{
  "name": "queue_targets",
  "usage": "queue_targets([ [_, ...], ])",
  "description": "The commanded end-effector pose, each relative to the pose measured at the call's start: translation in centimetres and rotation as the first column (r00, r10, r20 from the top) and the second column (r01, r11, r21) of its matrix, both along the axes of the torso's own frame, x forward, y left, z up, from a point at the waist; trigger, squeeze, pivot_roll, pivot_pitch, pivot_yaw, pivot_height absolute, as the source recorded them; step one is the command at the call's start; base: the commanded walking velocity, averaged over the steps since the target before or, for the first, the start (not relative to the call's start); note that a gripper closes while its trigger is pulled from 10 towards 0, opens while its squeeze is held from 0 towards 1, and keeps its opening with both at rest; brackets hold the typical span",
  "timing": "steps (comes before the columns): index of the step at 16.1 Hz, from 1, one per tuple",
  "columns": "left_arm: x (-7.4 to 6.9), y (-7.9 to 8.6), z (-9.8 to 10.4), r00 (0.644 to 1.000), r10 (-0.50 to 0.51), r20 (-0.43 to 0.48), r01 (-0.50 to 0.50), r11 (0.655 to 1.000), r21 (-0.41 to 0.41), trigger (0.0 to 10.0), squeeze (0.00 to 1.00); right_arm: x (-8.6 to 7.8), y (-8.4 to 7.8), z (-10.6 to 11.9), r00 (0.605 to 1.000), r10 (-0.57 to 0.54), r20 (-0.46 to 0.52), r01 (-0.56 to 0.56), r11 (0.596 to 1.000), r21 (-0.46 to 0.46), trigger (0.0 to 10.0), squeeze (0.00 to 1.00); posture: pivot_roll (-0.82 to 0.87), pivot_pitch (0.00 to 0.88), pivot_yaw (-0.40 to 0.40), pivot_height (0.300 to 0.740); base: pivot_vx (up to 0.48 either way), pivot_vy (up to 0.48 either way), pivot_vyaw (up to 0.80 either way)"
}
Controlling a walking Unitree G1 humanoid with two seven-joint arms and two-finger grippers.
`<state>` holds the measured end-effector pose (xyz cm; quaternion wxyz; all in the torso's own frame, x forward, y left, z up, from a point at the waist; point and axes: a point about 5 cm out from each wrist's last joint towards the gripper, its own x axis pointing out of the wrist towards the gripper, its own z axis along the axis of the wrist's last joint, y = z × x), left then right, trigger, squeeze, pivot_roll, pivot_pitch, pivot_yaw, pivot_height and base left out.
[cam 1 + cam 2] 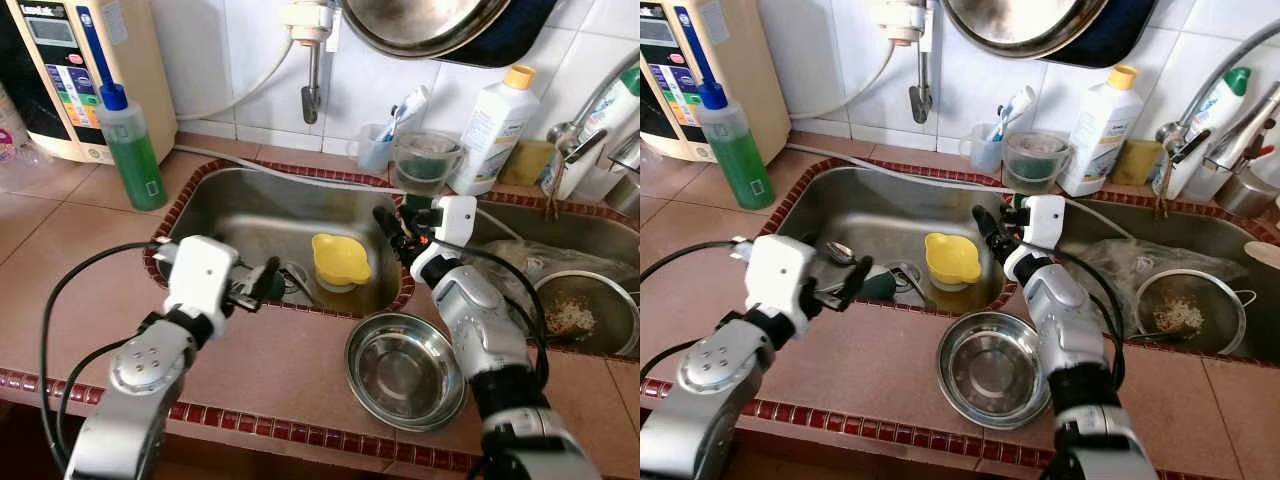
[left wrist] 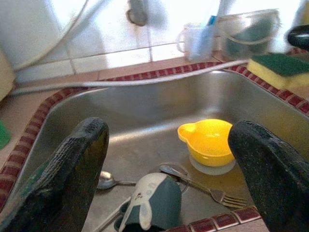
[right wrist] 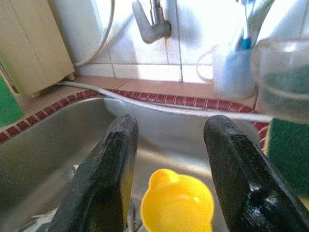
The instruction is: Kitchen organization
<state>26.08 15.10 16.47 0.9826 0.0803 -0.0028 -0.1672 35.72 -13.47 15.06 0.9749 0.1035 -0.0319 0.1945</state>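
Scene: a stainless-steel sink basin (image 1: 240, 215) set into a terracotta-tiled counter (image 1: 70, 260) edged with dark red trim tiles.

Inside the basin, right of centre, a yellow plastic cup with a small handle (image 1: 340, 258) sits just right of the drain. Nearer the front wall lie a grey-green mug tipped on its side (image 2: 149, 203), a metal spoon (image 2: 107, 181) and a metal fork (image 2: 212, 192); the fork reaches from beside the mug to just below the yellow cup.

Left gripper (image 1: 262, 282) — held at the basin's front rim, pointing in toward the mug. Its fingers (image 2: 72, 169) stand wide apart with nothing between them.

Right gripper (image 1: 392, 232) — above the basin's right edge, directed toward the yellow cup. Its fingers (image 3: 108, 174) are parted and empty; the cup lies below the gap between them.

On the counter in front of the basin, beside the right arm, rests a round stainless-steel bowl (image 1: 405, 372), upright.

At the basin's far right corner lies a yellow sponge with a green scouring face (image 2: 280, 67). Behind it: a clear plastic container (image 1: 428, 160), a white cup holding a toothbrush (image 1: 378, 148) and a white bottle with a yellow cap (image 1: 495, 125).

To the left, on the counter, a green liquid-soap bottle with a blue cap (image 1: 130, 148) stands upright before a beige water-filter appliance (image 1: 80, 70).

A second basin on the right holds a metal strainer (image 1: 580, 312) containing food scraps.
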Motion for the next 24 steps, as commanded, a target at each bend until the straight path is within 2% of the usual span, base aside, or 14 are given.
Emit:
queue_targets([
  [1,0.0,0.4,-0.1,1.000,0.018,0.003,-0.018,1.000,-0.020,10.0,0.00,-0.1,-0.1,0.5,1.000,-0.012,0.028,0.013,1.000,-0.023,10.0,0.00,0.05,0.062,-0.060,0.740,0.000,0.000,0.00],
  [3,-0.1,0.8,-0.2,0.999,0.050,0.006,-0.050,0.998,-0.040,10.0,0.00,-0.8,-0.5,0.6,0.997,-0.049,0.055,0.052,0.997,-0.057,10.0,0.00,0.05,0.069,-0.058,0.740,0.000,0.000,0.00],
  [5,0.4,1.0,0.3,0.998,0.066,0.022,-0.065,0.996,-0.056,10.0,0.00,-1.2,-0.3,0.6,0.996,-0.053,0.070,0.059,0.994,-0.088,10.0,0.00,0.05,0.071,-0.055,0.740,0.000,0.000,0.00],
  [9,0.6,0.9,0.4,0.998,0.059,0.024,-0.057,0.997,-0.059,10.0,0.00,-1.3,0.1,0.8,0.996,-0.047,0.080,0.055,0.993,-0.102,10.0,0.00,0.04,0.071,-0.051,0.740,0.000,0.000,0.00],
  [21,0.9,0.8,0.3,0.999,0.044,0.018,-0.044,0.998,-0.048,10.0,0.00,-1.5,-0.1,0.9,0.995,-0.055,0.079,0.065,0.989,-0.131,10.0,0.00,0.04,0.070,-0.051,0.740,-0.274,0.000,0.00],
  [24,0.8,0.7,0.7,0.998,0.045,0.051,-0.042,0.997,-0.070,10.0,0.00,-1.5,-0.1,1.1,0.994,-0.048,0.094,0.061,0.987,-0.147,10.0,0.00,0.04,0.071,-0.051,0.740,-0.082,0.000,0.00],
])
